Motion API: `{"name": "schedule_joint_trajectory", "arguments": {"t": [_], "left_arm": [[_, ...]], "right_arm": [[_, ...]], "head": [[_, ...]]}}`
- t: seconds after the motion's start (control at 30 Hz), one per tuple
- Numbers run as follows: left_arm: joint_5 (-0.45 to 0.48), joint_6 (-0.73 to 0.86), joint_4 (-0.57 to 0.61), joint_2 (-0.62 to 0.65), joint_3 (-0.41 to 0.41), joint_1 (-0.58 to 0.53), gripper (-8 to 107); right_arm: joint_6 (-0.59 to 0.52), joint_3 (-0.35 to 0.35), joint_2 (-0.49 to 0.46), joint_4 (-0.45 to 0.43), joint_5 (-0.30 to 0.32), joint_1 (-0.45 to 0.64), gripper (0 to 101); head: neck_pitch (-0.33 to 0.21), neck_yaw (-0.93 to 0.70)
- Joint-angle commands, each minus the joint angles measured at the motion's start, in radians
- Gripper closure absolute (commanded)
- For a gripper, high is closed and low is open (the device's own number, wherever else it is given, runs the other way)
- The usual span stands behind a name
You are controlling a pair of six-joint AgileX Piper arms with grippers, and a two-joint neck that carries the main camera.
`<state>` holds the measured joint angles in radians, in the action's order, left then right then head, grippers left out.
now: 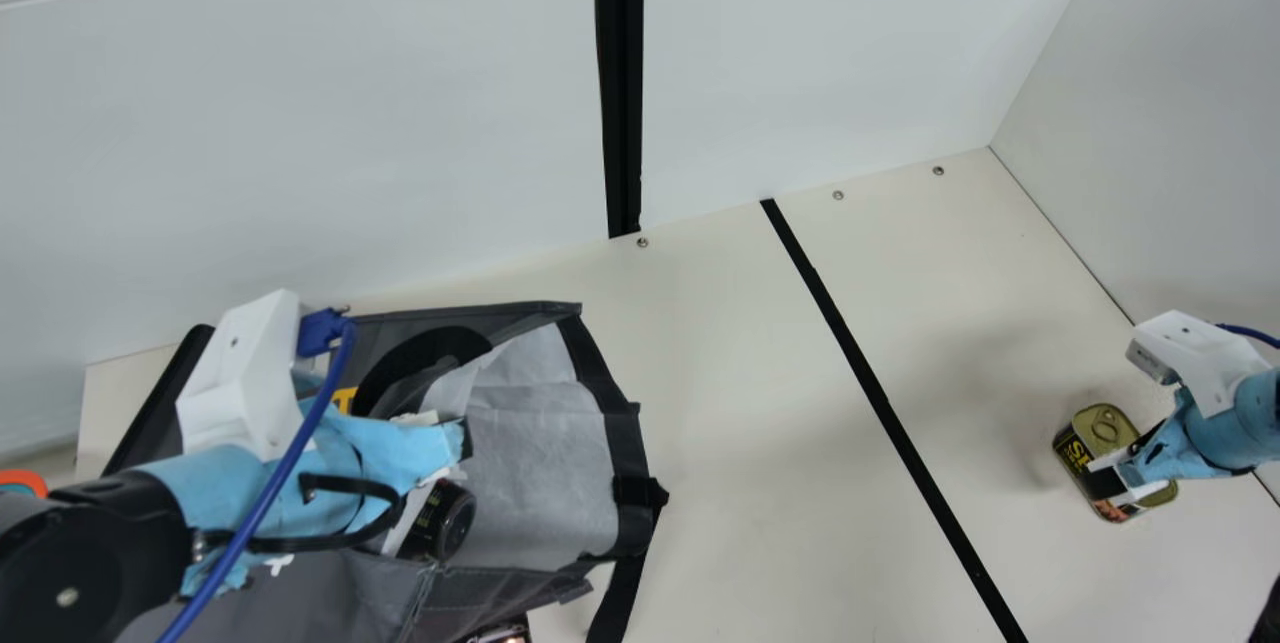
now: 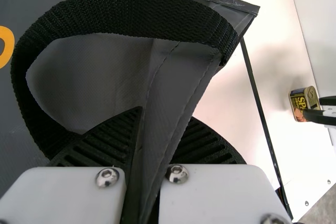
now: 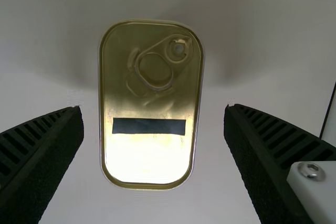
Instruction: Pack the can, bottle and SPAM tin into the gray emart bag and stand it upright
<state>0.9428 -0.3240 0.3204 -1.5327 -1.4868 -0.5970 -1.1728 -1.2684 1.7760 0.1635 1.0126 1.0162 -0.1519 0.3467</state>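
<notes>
Okay, starting with the SPAM tin [image 1: 1103, 430]: sitting flat on the tabletop [image 1: 730, 393] over at the main view's right, with a ring-pull [image 3: 155, 71] on top and a dark strip [image 3: 148, 126] across the lid. Got the right end effector [image 1: 1108, 483] right at the tin, fingers spread well apart, one on either side and with a visible gap to each in the right wrist view, so not clamped on anything. Then, well apart from the tin, past the black line [image 1: 880, 398] on the tabletop, on to the gray emart bag [image 1: 300, 593]: lying down with a pale lining [image 1: 540, 463] showing at the mouth. Can see a dark round-ended container [image 1: 440, 520] lying in that opening; can't tell can from bottle there. Also got part of another dark item [image 1: 505, 634] just beside the bag, cut off by the main view's bottom edge. As for the left end effector [image 1: 400, 453], clamped on a fold of the bag's gray fabric, near a looped black handle [image 2: 131, 14]. Farther out, can spot something orange [image 1: 25, 479] at the main view's left edge, plus white panels [image 1: 300, 123] behind everything, split by a black upright [image 1: 621, 83].
</notes>
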Motion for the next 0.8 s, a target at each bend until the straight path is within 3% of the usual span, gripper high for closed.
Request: {"name": "schedule_joint_trajectory", "arguments": {"t": [0.0,0.37,0.77], "left_arm": [[0.0,0.0,0.0,0.0,0.0,0.0,107],[0.0,0.0,0.0,0.0,0.0,0.0,107],[0.0,0.0,0.0,0.0,0.0,0.0,107]], "right_arm": [[0.004,-0.002,0.007,-0.004,-0.005,-0.004,6],[0.018,-0.002,0.036,-0.015,-0.021,-0.032,6],[0.007,0.01,0.038,-0.012,-0.033,-0.064,87]], "head": [[-0.023,0.002],[-0.023,0.002],[-0.023,0.002]]}}
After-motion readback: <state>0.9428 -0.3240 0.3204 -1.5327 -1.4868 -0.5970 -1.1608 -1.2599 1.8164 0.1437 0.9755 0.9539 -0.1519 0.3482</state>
